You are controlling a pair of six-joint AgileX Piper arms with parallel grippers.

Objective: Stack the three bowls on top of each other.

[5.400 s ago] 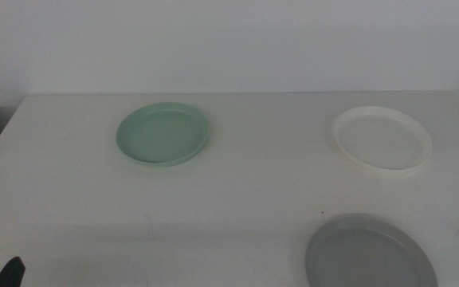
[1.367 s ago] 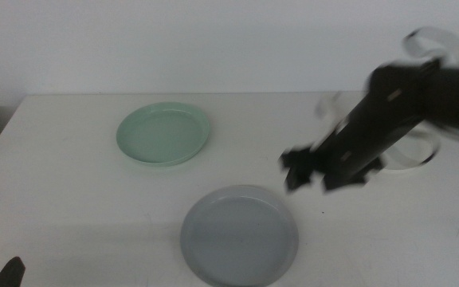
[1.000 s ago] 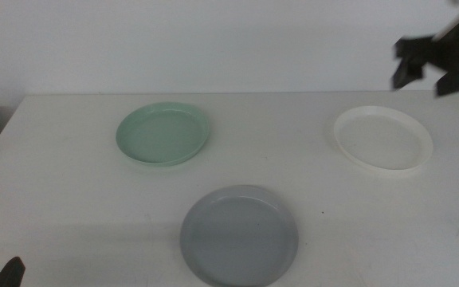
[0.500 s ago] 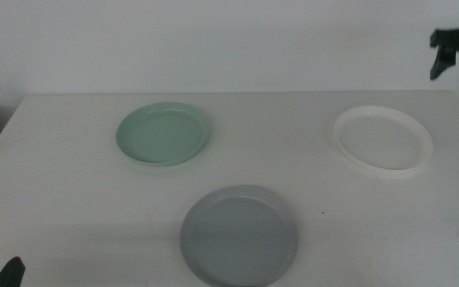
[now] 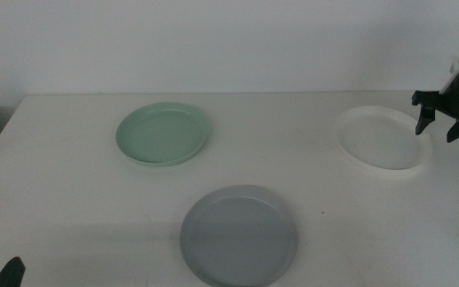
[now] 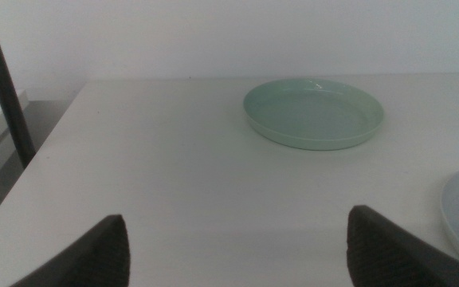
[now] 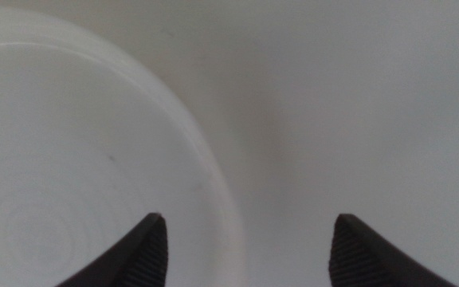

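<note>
I have the right gripper (image 5: pixel 441 121) poised over the far right edge of the white bowl (image 5: pixel 382 139), its jaws spread apart with nothing between them; in the right wrist view the bowl's rim (image 7: pixel 213 191) runs between the two jaws, one jaw over the bowl's inside and the other over bare table (image 7: pixel 357 96). I judge that I hold it this way so that closing would pinch the low rim, the only part of so shallow a dish a jaw can catch. I cannot tell whether the jaws are yet down at rim level. The left gripper (image 6: pixel 237 251) waits at the near left corner of the table, jaws wide apart and empty, looking across at the mint green bowl (image 6: pixel 314 112).

Count: three bowls, each lying flat and apart from the others, none stacked. The mint green bowl (image 5: pixel 163 133) sits at far left of centre, the white bowl at far right, the grey bowl (image 5: pixel 240 235) near the front edge at centre. Two grippers, both empty. The grey bowl's central place suits it, I judge, as the base of the stack
</note>
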